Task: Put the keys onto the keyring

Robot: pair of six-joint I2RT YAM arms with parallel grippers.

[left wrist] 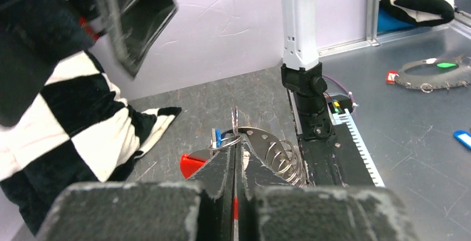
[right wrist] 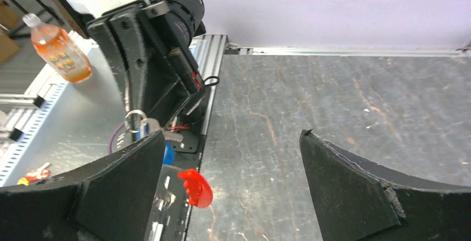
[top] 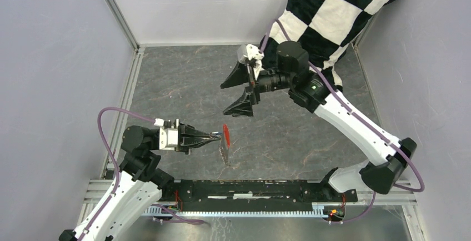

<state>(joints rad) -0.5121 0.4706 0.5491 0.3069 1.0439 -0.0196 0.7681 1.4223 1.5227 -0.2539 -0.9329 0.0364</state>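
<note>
- The left hand [top: 214,136] is clamped shut on the keyring [left wrist: 235,120], pinching its thin metal loop at the fingertips, above the tabletop [top: 183,80].
- The red tag [top: 226,132] hangs just beyond the left hand's tips.
- The blue key [left wrist: 217,137] sits at the loop, just beside the left hand's fingertips.
- A grey piece [top: 224,153] dangles under the left hand's tips; it is possibly the black key, but too small to tell.
- The right hand [top: 223,100] is spread wide and holds nothing, well apart from the left hand.
- A checked cloth [top: 333,8] lies far beyond the left hand.
- An orange bottle [right wrist: 55,46] stands off the tabletop behind the left hand; its label is too small to read.
</note>
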